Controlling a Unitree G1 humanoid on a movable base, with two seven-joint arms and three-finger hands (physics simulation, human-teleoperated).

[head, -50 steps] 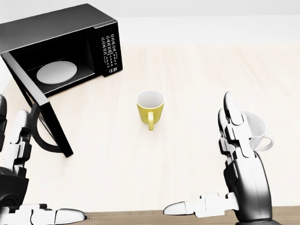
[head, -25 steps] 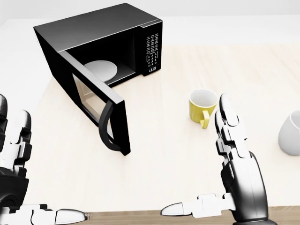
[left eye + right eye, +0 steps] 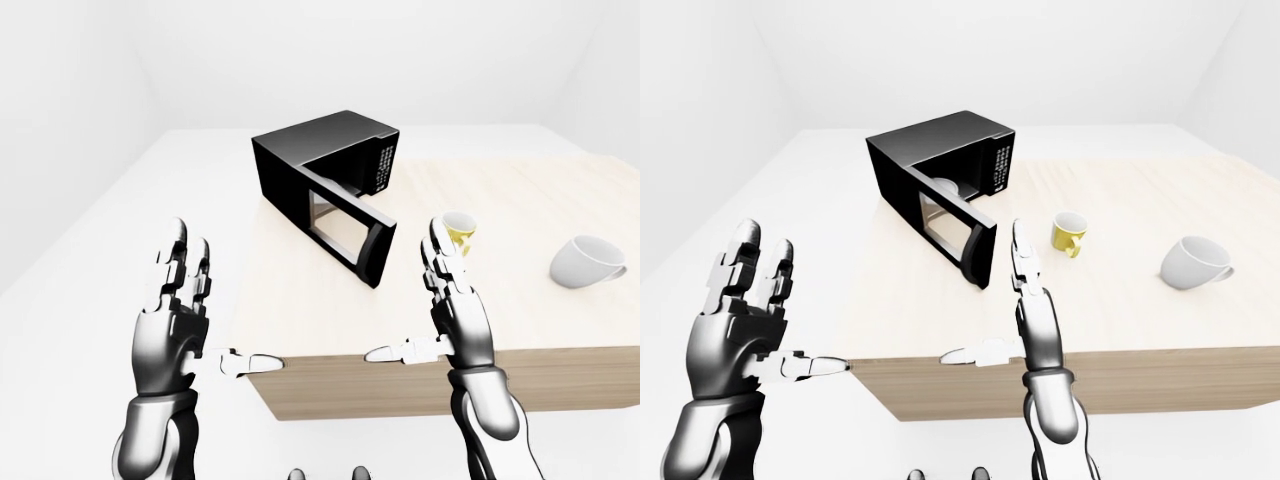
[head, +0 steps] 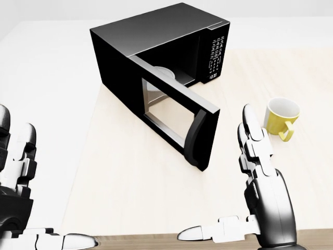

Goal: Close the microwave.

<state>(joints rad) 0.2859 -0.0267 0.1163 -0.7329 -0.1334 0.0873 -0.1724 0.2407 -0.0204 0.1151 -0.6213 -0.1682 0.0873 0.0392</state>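
Approach step: the microwave (image 4: 166,52) stands at upper centre of the head view on the worktop (image 4: 135,177) with its door (image 4: 174,117) swung wide, while the left robot hand (image 3: 175,325) and right robot hand (image 4: 255,172) are spread, empty and clear of it; next, a palm should press the door shut.

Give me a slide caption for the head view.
Open black microwave, door ajar, yellow mug nearby, both robot hands raised.

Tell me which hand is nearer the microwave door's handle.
Right. The right hand stands open just right of the door handle, not touching. The left hand is open at the head view's left edge, off the table.
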